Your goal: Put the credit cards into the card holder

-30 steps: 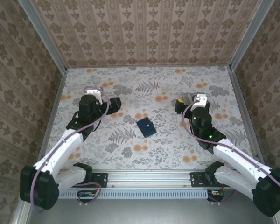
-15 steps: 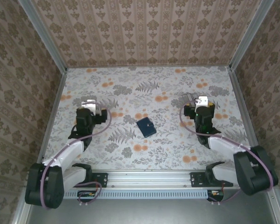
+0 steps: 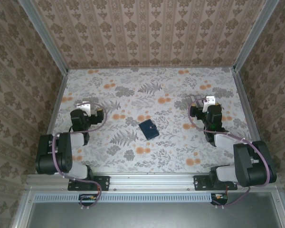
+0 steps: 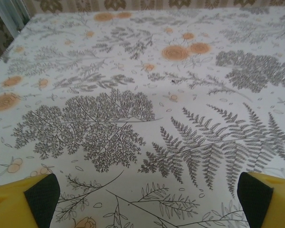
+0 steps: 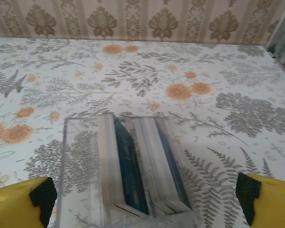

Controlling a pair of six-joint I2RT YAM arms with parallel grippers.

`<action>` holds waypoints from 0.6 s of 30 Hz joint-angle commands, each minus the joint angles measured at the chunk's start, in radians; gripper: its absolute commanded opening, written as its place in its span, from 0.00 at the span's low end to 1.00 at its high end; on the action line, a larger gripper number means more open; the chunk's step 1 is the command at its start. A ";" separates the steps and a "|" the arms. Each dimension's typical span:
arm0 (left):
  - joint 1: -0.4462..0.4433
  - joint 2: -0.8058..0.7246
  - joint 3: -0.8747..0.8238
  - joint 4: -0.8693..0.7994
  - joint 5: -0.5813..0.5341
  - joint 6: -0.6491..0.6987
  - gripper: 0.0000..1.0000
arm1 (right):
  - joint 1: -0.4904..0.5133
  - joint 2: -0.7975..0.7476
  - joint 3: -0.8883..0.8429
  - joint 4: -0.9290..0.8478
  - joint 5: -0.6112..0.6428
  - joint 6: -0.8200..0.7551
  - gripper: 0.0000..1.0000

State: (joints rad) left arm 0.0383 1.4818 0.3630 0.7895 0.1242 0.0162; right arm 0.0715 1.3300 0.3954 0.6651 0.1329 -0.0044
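right wrist view: right gripper [image 5: 145, 197] jaws spread, credit cards [image 5: 128, 175] standing on edge in a clear box [image 5: 80, 156] just ahead. left gripper [image 4: 147, 194] jaws spread too. card holder [image 3: 148, 129] lies on the table [image 3: 171, 80].

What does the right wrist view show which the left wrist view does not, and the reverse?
Right wrist: a clear stand with the credit cards upright on edge, close before the right gripper. Left wrist: a large grey fern print ahead of the left gripper. Both: the flowered tablecloth, and a gripper standing wide open.
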 commanded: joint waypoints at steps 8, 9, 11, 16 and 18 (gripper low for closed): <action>-0.016 0.054 0.037 0.069 -0.023 0.027 1.00 | -0.072 0.205 -0.007 0.238 -0.109 0.041 1.00; -0.015 0.053 0.039 0.066 -0.023 0.027 1.00 | -0.071 0.197 -0.004 0.213 -0.089 0.052 1.00; -0.019 0.054 0.044 0.058 -0.033 0.028 1.00 | -0.071 0.200 0.000 0.213 -0.044 0.068 1.00; -0.029 0.055 0.047 0.053 -0.053 0.033 1.00 | -0.065 0.195 -0.004 0.213 -0.033 0.064 1.00; -0.036 0.054 0.048 0.051 -0.066 0.035 1.00 | -0.063 0.196 -0.001 0.211 -0.030 0.060 1.00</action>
State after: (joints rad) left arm 0.0143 1.5345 0.3851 0.8227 0.0799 0.0238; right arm 0.0029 1.5276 0.3946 0.8429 0.0757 0.0418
